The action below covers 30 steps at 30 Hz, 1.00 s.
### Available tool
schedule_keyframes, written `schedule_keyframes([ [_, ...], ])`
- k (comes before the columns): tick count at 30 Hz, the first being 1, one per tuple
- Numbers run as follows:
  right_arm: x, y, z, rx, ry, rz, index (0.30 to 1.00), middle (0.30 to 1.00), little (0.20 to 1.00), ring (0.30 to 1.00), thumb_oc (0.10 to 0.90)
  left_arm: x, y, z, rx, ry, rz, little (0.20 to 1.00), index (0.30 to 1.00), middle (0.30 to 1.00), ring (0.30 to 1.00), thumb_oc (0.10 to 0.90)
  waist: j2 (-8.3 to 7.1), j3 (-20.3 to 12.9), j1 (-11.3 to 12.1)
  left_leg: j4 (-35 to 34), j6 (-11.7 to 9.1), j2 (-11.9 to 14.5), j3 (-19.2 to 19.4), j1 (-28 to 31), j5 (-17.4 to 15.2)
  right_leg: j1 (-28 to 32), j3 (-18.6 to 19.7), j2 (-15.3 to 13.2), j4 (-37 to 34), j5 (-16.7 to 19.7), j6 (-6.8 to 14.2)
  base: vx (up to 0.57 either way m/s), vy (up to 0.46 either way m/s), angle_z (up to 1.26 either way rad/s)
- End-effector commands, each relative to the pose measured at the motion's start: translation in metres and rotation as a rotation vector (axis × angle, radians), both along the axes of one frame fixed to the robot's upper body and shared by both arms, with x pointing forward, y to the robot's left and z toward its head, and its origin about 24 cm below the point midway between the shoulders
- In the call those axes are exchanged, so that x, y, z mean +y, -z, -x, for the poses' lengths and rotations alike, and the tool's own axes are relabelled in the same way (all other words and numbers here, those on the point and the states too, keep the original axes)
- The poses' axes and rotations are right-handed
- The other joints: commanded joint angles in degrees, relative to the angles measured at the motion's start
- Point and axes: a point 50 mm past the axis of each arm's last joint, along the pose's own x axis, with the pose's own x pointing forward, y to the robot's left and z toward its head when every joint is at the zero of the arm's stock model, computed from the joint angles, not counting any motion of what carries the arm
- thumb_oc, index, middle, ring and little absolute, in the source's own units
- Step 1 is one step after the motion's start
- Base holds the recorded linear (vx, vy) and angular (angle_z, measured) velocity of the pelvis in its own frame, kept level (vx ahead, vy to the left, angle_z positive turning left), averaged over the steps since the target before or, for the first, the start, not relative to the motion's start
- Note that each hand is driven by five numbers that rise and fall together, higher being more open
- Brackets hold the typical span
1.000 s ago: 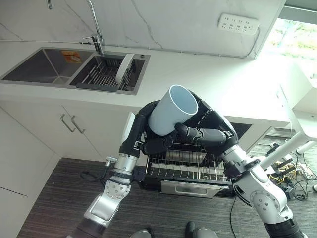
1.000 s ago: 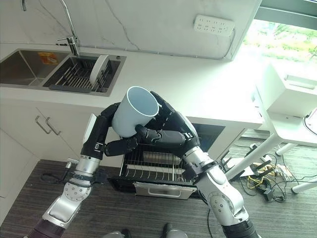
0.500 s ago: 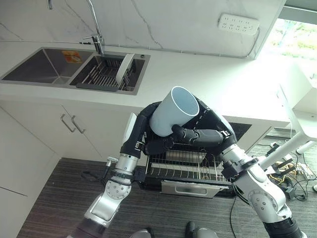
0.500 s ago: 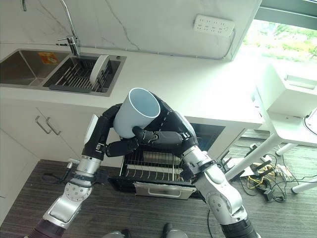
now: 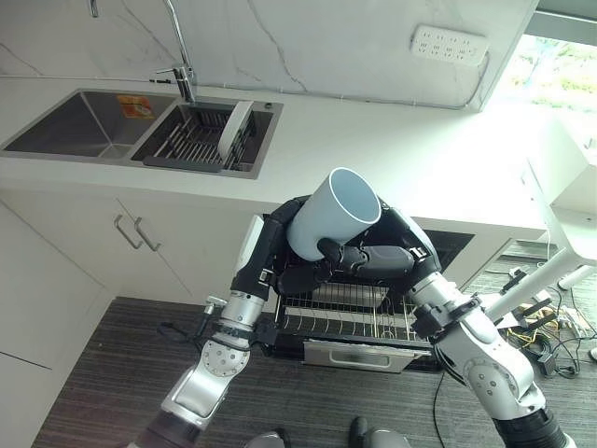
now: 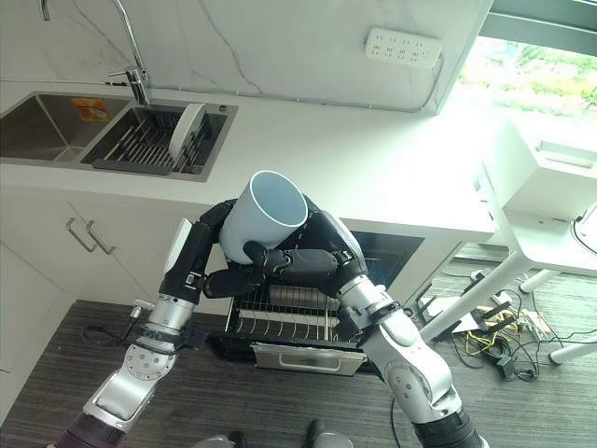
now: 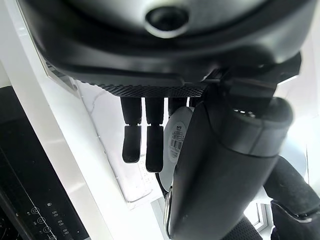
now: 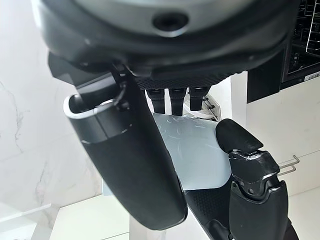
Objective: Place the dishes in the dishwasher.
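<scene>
Left eye view, read from left to right: a sink (image 5: 84, 126) is set into the counter (image 5: 392, 149), with a drying rack (image 5: 191, 140) in its right basin and 1 plate (image 5: 234, 130) standing on edge in it. Further right, in front of the counter edge, a pale blue cup (image 5: 332, 213) is held up in the left hand, directly above the pulled-out dishwasher rack (image 5: 350, 313).

The left hand (image 5: 280, 247) is seen rising from the lower left, its fingers curled against the cup's lower left side and base. The right hand (image 5: 378, 259) comes in from the lower right, its thumb laid across the front of the cup and its fingers open behind — the right wrist view shows the pale wall of the cup (image 8: 195, 150) between thumb and fingers. Only the left hand is judged to be gripping the cup; the right is still open around it.

The cup's long axis is tilted, its open mouth turned up and toward the right, its base down toward the left hand. The rack lies straight below the fingers — but the coming move is judged to be a handover, the right hand closing on the cup and the left letting go. The left hand is the nearer to the rack's open tines.
</scene>
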Motion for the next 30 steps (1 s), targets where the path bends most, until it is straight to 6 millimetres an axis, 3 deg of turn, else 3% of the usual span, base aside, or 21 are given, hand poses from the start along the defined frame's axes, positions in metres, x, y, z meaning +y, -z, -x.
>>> schedule_keyframes([
  [1, 0.014, -0.061, 0.005, -0.293, -0.073, -0.148, 0.900, 0.900, 0.900, 0.900, 0.800, -0.028, -0.048, 0.000, -0.242, 0.165, 0.044, 0.300, 0.300, 0.300, 0.300, 0.400, -0.39, -4.13, 0.85, -1.57, -2.76, 2.06, -3.85, 2.99, -7.07, 3.27, 2.10, -2.97, 1.46, -7.73, 6.19, 0.00, 0.000, 0.00],
  [23, 0.017, -0.066, 0.007, -0.299, -0.077, -0.219, 0.900, 0.900, 0.900, 0.900, 0.800, -0.042, -0.043, 0.004, -0.214, 0.250, 0.025, 0.300, 0.300, 0.300, 0.300, 0.400, -0.33, -4.04, 0.84, -1.57, -2.56, 1.97, -3.76, 2.95, -7.09, 3.22, 2.10, -2.91, 1.46, -7.74, 6.11, 0.00, 0.000, 0.00],
  [24, 0.017, -0.067, 0.007, -0.303, -0.071, -0.227, 0.540, 0.540, 0.540, 0.540, 0.560, -0.044, -0.043, 0.004, -0.212, 0.255, 0.023, 0.300, 0.300, 0.300, 0.300, 0.400, -0.30, -4.03, 0.78, -1.57, -2.57, 1.98, -3.73, 2.92, -7.08, 3.19, 2.13, -2.90, 1.46, -7.74, 6.10, 0.00, 0.000, 0.00],
  [25, 0.017, -0.067, 0.007, -0.308, -0.066, -0.231, 0.300, 0.300, 0.300, 0.300, 0.400, -0.044, -0.043, 0.004, -0.212, 0.257, 0.021, 0.300, 0.300, 0.300, 0.300, 0.400, -0.28, -3.99, 0.77, -1.57, -2.55, 1.96, -3.73, 2.90, -7.07, 3.17, 2.14, -2.90, 1.46, -7.72, 6.10, 0.00, 0.000, 0.00],
  [30, 0.016, -0.069, 0.008, -0.332, -0.055, -0.239, 0.300, 0.300, 0.300, 0.300, 0.400, -0.045, -0.042, 0.005, -0.210, 0.263, 0.019, 0.300, 0.300, 0.300, 0.300, 0.400, -0.16, -3.88, 0.76, -1.57, -2.53, 1.95, -3.68, 2.86, -7.06, 3.10, 2.10, -3.01, 1.46, -7.69, 6.13, 0.00, 0.000, 0.00],
])
